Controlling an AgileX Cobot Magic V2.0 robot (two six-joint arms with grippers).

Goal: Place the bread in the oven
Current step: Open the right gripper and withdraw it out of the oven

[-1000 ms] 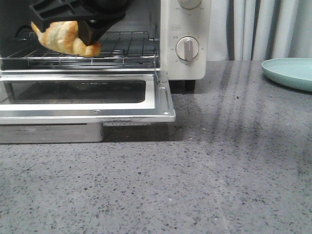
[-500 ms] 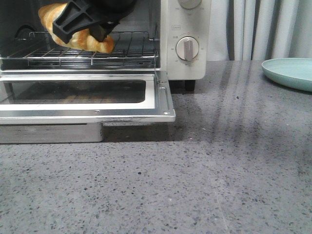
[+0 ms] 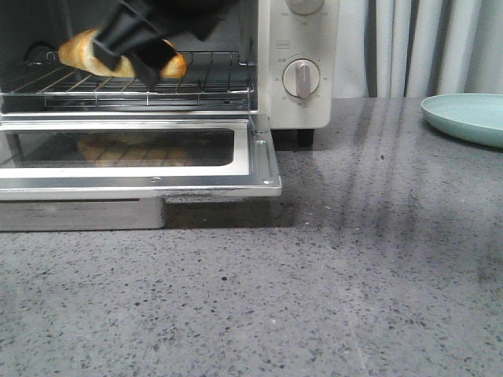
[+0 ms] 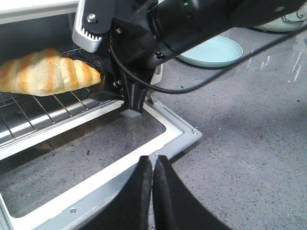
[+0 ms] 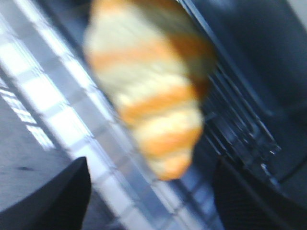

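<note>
Bread (image 4: 45,72) lies on the wire rack (image 3: 196,78) inside the oven (image 3: 299,110), at the table's far-left corner, door (image 3: 141,169) dropped open. Right gripper (image 5: 148,191) jaws apart, bread between them but apparently not clamped; view is blurred. Left gripper (image 4: 153,167) pinched together, empty, over the door's near edge.

Speckled counter (image 3: 314,298): oven (image 3: 299,71), seemingly plate (image 3: 468,116).

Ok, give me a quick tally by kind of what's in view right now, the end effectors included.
Bread: 1
Oven: 1
Oven knobs: 2, lower knob and upper knob
Plate, pale green: 1
End effectors: 2, left end effector and right end effector
Total: 7
</note>
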